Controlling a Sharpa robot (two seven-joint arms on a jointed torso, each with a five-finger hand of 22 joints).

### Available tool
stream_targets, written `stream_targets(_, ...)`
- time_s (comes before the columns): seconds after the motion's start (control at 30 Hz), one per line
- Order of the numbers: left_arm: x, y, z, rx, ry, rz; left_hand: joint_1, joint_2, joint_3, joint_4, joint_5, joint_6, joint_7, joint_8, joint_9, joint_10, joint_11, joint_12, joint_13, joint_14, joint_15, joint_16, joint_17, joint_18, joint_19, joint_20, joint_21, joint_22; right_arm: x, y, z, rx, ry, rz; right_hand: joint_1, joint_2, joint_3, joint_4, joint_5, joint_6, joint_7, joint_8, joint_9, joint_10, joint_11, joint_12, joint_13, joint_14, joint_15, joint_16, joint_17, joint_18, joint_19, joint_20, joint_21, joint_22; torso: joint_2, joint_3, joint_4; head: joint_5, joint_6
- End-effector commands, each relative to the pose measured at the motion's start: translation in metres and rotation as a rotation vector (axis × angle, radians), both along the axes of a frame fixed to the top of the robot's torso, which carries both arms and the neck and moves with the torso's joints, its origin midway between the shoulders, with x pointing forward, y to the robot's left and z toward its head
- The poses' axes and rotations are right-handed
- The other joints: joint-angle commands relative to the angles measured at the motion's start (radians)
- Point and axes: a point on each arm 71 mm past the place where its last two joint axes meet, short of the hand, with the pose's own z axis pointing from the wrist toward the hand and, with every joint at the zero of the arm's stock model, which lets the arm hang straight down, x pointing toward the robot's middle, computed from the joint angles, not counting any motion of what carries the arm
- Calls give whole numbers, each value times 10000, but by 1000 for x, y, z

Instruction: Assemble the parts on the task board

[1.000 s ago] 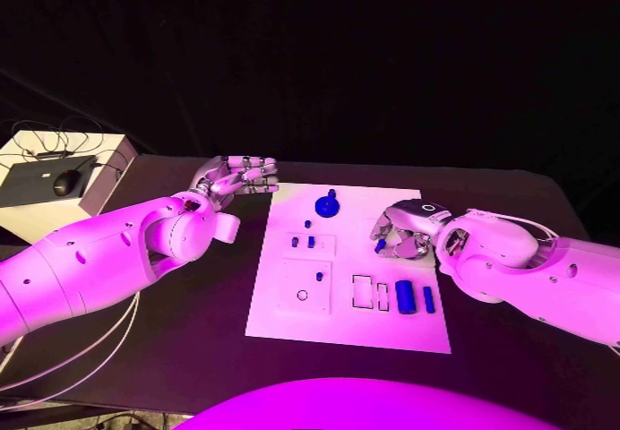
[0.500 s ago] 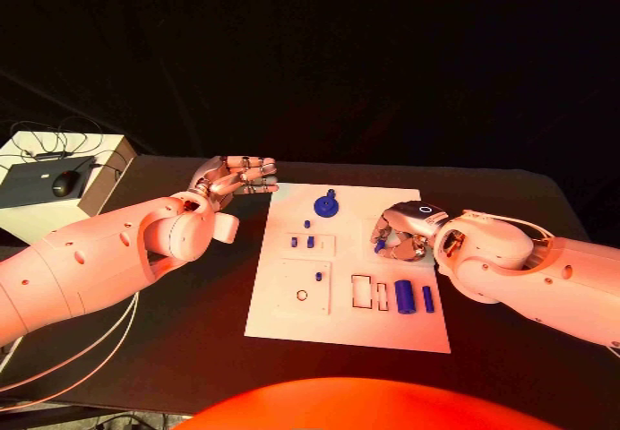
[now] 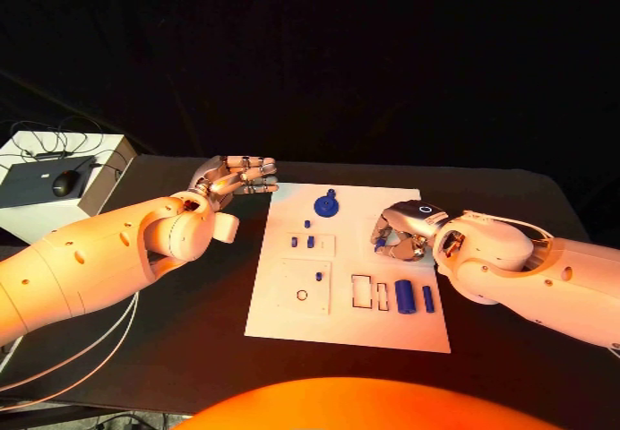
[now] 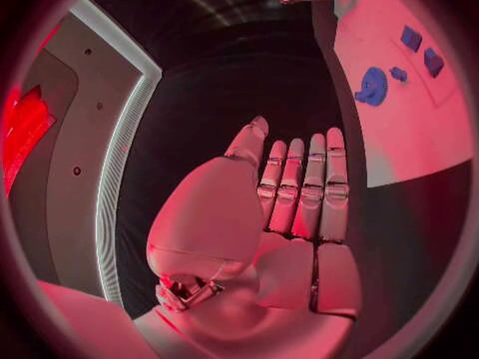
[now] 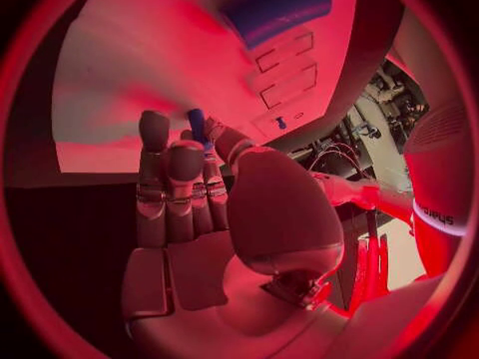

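The white task board (image 3: 362,324) lies in the middle of the black table. My right hand (image 3: 403,233) hovers over its right side and pinches a small blue part (image 3: 380,242), seen between thumb and fingers (image 5: 196,124) in the right wrist view. On the board lie a round blue disc with a knob (image 3: 328,204), two small blue blocks (image 3: 303,241), a blue cylinder (image 3: 404,296) and a thin blue bar (image 3: 427,299). My left hand (image 3: 239,176) is raised off the board's far left corner, fingers extended (image 4: 299,191), holding nothing.
A white box (image 3: 90,148) with a black pad and a mouse (image 3: 62,183) stands at the table's back left. Cables hang by the left edge. Two empty rectangular slots (image 3: 371,293) sit beside the cylinder, and a small ring (image 3: 301,295) lies on the board's near left.
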Motion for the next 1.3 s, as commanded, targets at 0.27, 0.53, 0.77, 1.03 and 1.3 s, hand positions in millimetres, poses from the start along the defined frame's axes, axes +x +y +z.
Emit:
stream_targets(0.27, 0, -1, 1, -104, -69, -140, -27, 1, 36, 51, -36, 44, 5, -21, -6, 21, -12, -21, -9, -62, 20, -30, 5, 74, -47, 10, -26, -14, -2, -1, 9, 607, -778, -99, 146, 342, 179, -112, -537, 140, 17, 23, 87, 636, -422, 35, 38, 17, -78, -32, 23, 81, -31, -107, 243, 299, -8, -3, -1, 4, 8)
stream_targets(0.53, 1, -1, 1, -102, -66, -130, -27, 1, 36, 51, -36, 44, 5, -21, -6, 21, -12, -21, -9, -62, 20, -30, 5, 74, -47, 10, -26, -14, -7, 5, 26, 1170, -949, 70, 248, 367, 55, -53, -579, 123, 30, 18, 112, 646, -424, 32, 34, 21, -88, -60, 69, 43, -58, -137, 303, 295, -6, 1, 3, 26, 28)
stream_targets(0.77, 1, -2, 0, -119, -54, -151, -27, 1, 36, 51, -36, 44, 5, -21, -6, 21, -12, -21, -9, -62, 20, -30, 5, 74, -47, 10, -26, -14, -18, 20, 44, 1806, -837, 553, 281, 373, 52, -67, -577, 117, 49, 15, 112, 636, -417, 32, 34, 23, -83, -64, 80, 47, -65, -136, 292, 291, -7, -4, -3, 30, 47)
stream_targets(1.03, 1, -3, 0, -134, -47, -175, -23, 1, 26, 84, -34, 46, -6, -20, -6, 14, -11, -22, -10, -68, 20, -30, 8, 77, -50, 15, -28, -16, -33, 51, 48, 2445, -391, 1363, 307, 404, 43, -88, -571, 81, 77, 10, 108, 589, -397, 32, 34, 23, -70, -75, 91, 61, -86, -128, 230, 277, -5, -3, -3, 68, 51)
stream_targets(1.3, 1, -3, 0, -138, -42, -185, -23, 1, 26, 84, -34, 46, -6, -20, -6, 14, -11, -22, -10, -68, 20, -30, 8, 77, -50, 15, -28, -16, -44, 72, 38, 2733, -25, 1843, 328, 429, 44, -122, -570, 61, 100, 10, 104, 571, -387, 33, 35, 25, -64, -86, 93, 73, -100, -120, 209, 272, -1, -15, 17, 253, -3)
